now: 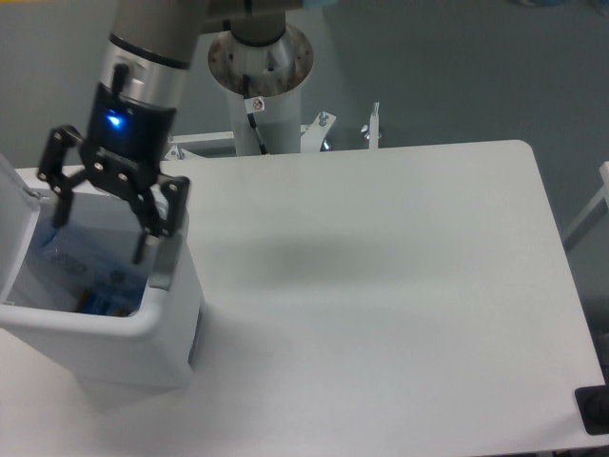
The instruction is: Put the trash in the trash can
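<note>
At the far left, the trash can (143, 328) is seen with its lid (14, 224) swung open. Inside it, bluish clear trash (71, 267) is visible — the 2 pieces cannot be told apart. Over the opening the gripper (100, 224) hangs, its 2 fingers spread wide, nothing held. The table (381, 286) extends rightward.
</note>
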Controlling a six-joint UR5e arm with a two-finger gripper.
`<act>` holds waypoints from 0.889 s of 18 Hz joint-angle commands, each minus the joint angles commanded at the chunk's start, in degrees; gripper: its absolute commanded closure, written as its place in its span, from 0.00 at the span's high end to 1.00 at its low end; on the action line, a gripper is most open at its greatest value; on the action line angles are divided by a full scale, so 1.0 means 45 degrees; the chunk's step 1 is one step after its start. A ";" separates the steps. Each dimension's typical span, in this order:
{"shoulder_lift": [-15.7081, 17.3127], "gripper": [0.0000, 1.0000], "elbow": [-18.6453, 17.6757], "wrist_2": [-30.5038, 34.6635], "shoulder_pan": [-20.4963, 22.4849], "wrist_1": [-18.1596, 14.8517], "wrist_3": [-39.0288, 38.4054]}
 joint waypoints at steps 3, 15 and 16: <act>-0.0955 1.00 0.1152 0.0039 0.0839 -0.0039 0.0059; -0.2540 1.00 -0.0055 0.3606 0.3575 -0.0390 0.4254; -0.2580 1.00 -0.0268 0.4290 0.3711 -0.0487 0.4761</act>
